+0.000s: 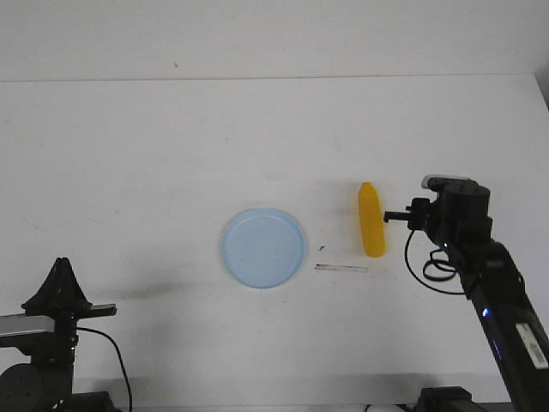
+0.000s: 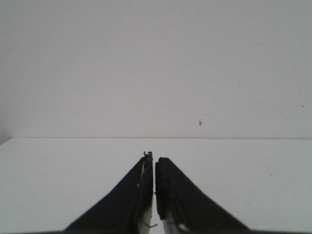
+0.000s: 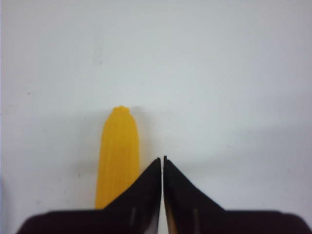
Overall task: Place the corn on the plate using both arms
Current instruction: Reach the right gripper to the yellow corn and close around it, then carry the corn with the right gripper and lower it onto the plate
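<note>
The yellow corn lies on the white table, tapered end pointing away from me, just right of the pale blue plate, which has nothing on it. My right gripper is shut and empty, hovering close to the corn's right side. In the right wrist view the corn lies beside the shut right gripper, not between the jaws. My left gripper is shut and empty near the table's front left corner, far from both. The left wrist view shows the left gripper over bare table.
A thin pale strip lies on the table between the plate and the corn, with a small dark speck above it. The table's far edge meets a white wall. The table's right edge is close to the right arm.
</note>
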